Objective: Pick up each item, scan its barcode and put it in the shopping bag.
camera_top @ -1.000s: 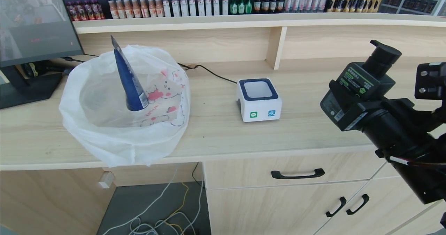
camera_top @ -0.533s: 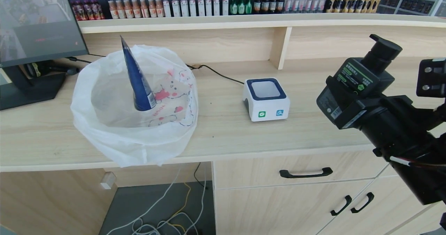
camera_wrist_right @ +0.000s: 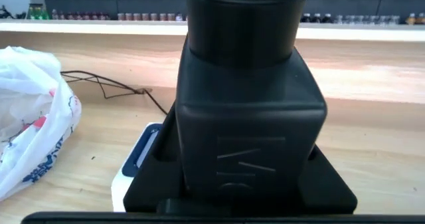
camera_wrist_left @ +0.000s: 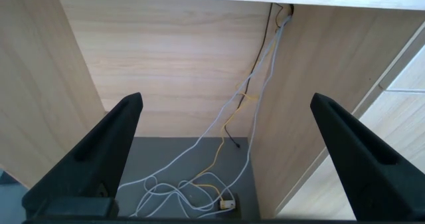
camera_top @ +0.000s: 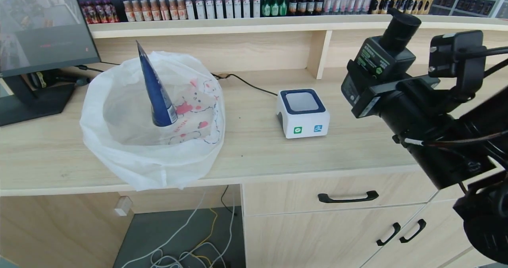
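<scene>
A white shopping bag (camera_top: 119,149) stands open on the counter's left part, with a blue tube (camera_top: 155,89) upright inside it. The white barcode scanner (camera_top: 303,113) sits mid-counter. My right gripper (camera_top: 391,101) is shut on a black square bottle (camera_top: 377,61) with a round cap, held tilted above the counter just right of the scanner. In the right wrist view the black bottle (camera_wrist_right: 246,117) rises in front of the scanner (camera_wrist_right: 136,164) and the bag (camera_wrist_right: 33,117). My left gripper (camera_wrist_left: 226,151) is open with nothing in it, in front of the counter at about the height of its top.
A monitor (camera_top: 39,26) stands at the counter's back left. A black cable (camera_top: 246,86) runs behind the scanner. Rows of bottles (camera_top: 254,4) line the upper shelf. Drawers with black handles (camera_top: 348,197) are below the counter; loose wires (camera_wrist_left: 199,191) lie on the floor.
The head camera shifted slightly at first. Since then my right arm has lifted the black bottle up and leftwards, closer to the scanner. Bag, tube and scanner stayed put.
</scene>
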